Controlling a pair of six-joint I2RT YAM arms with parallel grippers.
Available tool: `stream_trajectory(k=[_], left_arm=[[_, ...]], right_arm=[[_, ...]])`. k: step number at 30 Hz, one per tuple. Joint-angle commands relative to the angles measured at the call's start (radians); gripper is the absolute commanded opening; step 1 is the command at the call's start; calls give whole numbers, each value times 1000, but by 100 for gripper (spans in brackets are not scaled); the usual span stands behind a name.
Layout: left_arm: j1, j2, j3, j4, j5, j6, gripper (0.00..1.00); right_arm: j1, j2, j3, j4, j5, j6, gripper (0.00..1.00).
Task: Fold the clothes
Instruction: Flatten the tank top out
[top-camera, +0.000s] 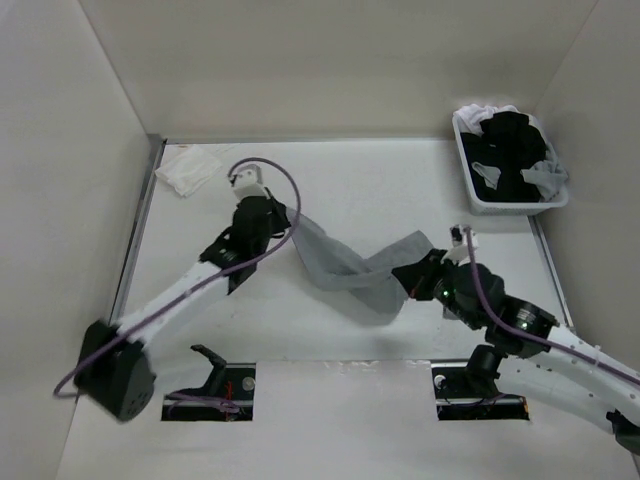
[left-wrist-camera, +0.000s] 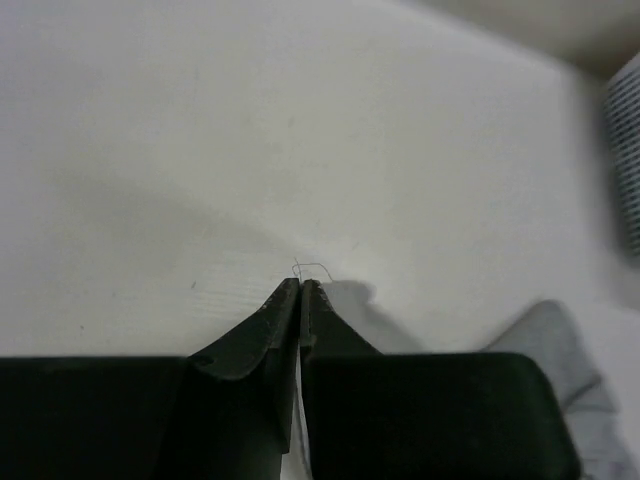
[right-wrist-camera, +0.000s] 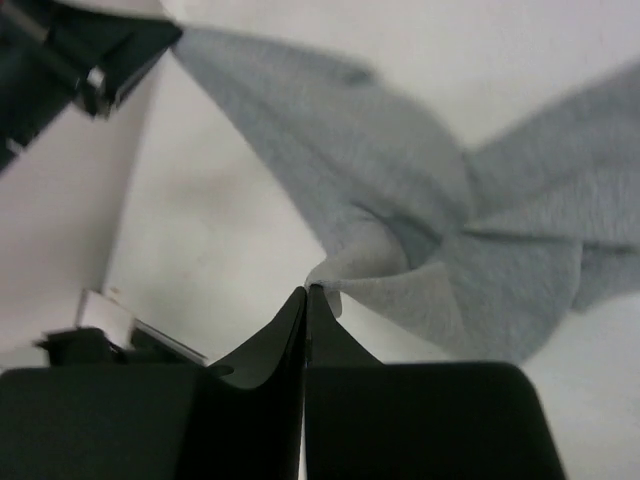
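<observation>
The clothes, one light grey T-shirt (top-camera: 345, 265), hang twisted and stretched between my two grippers above the middle of the table. My left gripper (top-camera: 290, 213) holds its upper left end. In the left wrist view the left gripper (left-wrist-camera: 300, 283) has its jaws pressed together with a thread sticking out at the tips, and grey fabric (left-wrist-camera: 560, 350) trails at the lower right. My right gripper (top-camera: 405, 284) is shut on the shirt's lower right end. In the right wrist view the right gripper (right-wrist-camera: 310, 290) pinches a fold of the shirt's edge (right-wrist-camera: 400, 290) at the fingertips.
A white basket (top-camera: 470, 190) with black and white garments stands at the back right corner. A small white cloth (top-camera: 190, 170) lies at the back left. White walls close the table on the left, back and right. The left arm (right-wrist-camera: 70, 50) shows at the top left of the right wrist view.
</observation>
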Motion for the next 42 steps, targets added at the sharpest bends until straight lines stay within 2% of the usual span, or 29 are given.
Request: stream_trajectory(k=[1,4,7,10,16,20,23,25,27,30,33,35,38,42], left_arm=[[-30,-315,54,-129,-149,-9,0],[-98,-487,180,-255,-272,36,0],[-190,-561,336,-296,-396,115,0],[-269,-535,485,-252,-490,232,0],[-427,-440,715,-60,-547,457,0],[-504,-401,802,30,-567,566,0],[-529,-371,808,85,-587,640,0],[-505,-329,776,122,-619,690,0],[-452,-276,730,151,-627,729,1],[-394,-187,653,132,-584,699,1],[-266,-61,560,42,-504,532,1],[-144,29,546,-41,-411,386,1],[52,190,643,-146,-247,228,1],[155,309,902,-215,-156,203,1]], right_arm=[[-4,16,237,-15,119,-149,0],[27,61,481,-81,248,-247,0],[85,116,742,-120,384,-381,0],[158,188,970,-111,487,-516,0],[342,401,1362,-25,631,-823,0],[455,493,1503,123,703,-1060,0],[469,533,1499,272,713,-1209,0],[418,542,1441,311,702,-1227,0],[319,541,1344,308,662,-1178,0],[98,553,1221,209,526,-994,0],[-182,611,1157,75,212,-726,0],[-333,680,1137,53,-5,-618,0],[-530,879,1225,26,-262,-509,0],[-630,1133,1545,-100,-341,-469,0]])
